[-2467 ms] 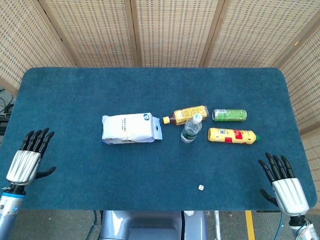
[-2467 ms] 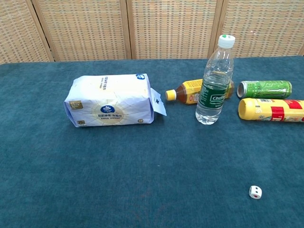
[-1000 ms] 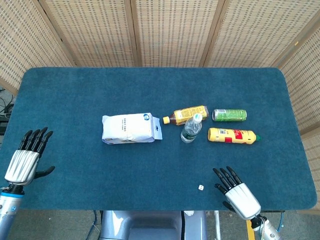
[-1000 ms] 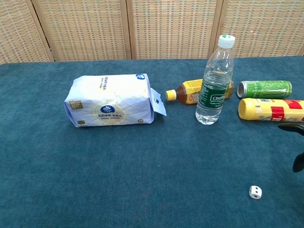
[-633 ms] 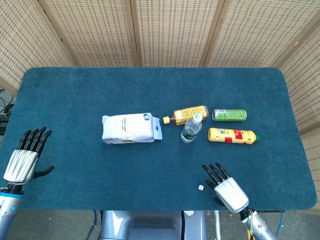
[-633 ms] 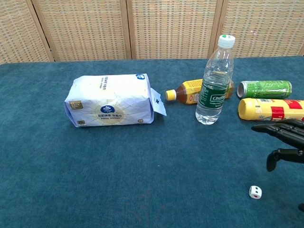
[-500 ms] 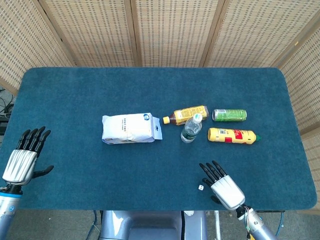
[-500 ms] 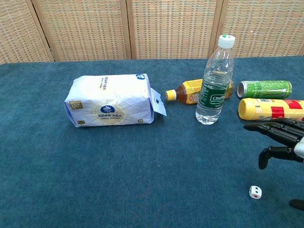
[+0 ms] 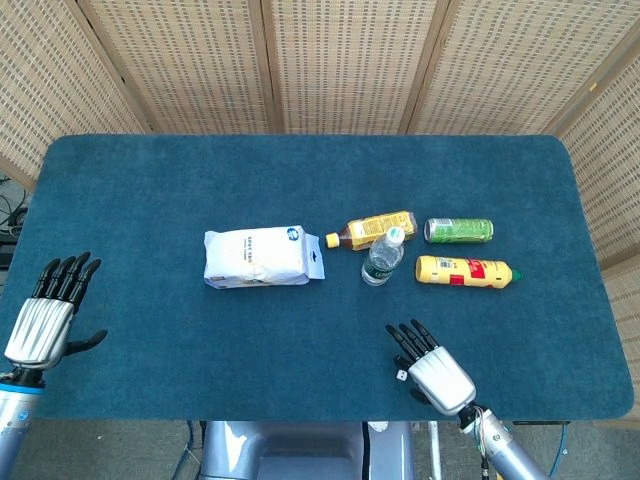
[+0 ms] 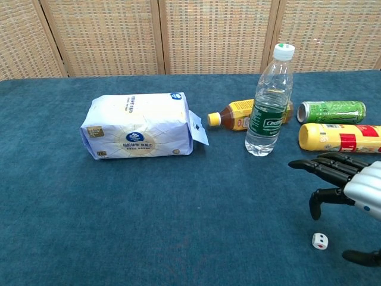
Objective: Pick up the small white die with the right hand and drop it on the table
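Right robot hand has slid in beside the cubic white die.

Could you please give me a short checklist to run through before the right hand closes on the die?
1. Die free on the cloth: the small white die lies alone on the table, touching nothing. Ok.
2. Right hand ready to grasp: fingers spread, nothing held. Ok.
3. Hand placed beside the die: chest view shows it beside the die, apart from it. Ok; exact alignment cannot tell.
4. Neighbours out of the way: water bottle and yellow bottle stand and lie farther back. Ok.
5. Left hand out of the path: at the far left edge, holding nothing. Ok.
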{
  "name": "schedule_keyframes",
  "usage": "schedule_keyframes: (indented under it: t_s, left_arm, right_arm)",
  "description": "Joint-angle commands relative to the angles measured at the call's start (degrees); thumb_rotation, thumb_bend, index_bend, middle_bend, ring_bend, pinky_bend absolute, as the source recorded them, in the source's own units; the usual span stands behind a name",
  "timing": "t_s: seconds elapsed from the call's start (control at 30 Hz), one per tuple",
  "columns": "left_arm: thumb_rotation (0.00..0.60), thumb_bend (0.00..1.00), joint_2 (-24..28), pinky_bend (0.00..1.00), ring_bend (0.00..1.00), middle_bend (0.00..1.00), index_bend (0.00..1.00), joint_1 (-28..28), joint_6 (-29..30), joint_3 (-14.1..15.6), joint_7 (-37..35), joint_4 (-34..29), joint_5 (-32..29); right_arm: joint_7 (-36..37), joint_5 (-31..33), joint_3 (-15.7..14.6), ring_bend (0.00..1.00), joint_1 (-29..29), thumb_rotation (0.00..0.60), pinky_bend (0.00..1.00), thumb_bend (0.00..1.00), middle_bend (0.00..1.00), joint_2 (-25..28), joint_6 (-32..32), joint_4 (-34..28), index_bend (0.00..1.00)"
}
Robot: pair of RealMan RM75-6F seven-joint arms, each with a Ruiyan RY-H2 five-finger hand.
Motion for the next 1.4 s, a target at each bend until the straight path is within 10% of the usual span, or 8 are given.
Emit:
schedule_keyframes:
  t_s: [0.03, 1.4]
  left_arm:
    - [0.600, 0.03, 0.05, 0.00, 0.00, 0.00, 0.00, 0.05, 0.08, -0.01, -0.09, -0.04, -0.02]
    - [0.600, 0.03, 0.07, 0.00, 0.00, 0.00, 0.00, -0.16, -0.47, -0.16, 0.29, -0.23, -0.58]
  right_arm:
    - [-0.21, 0.19, -0.19, 0.00, 0.14, 0.600, 0.00, 0.23, 0.00, -0.31, -0.25, 0.15, 0.42]
    - [0.31, 4.09, -0.04, 0.00, 3.70, 0.600, 0.00, 0.26, 0.00, -2.65, -3.57, 2.20, 0.45]
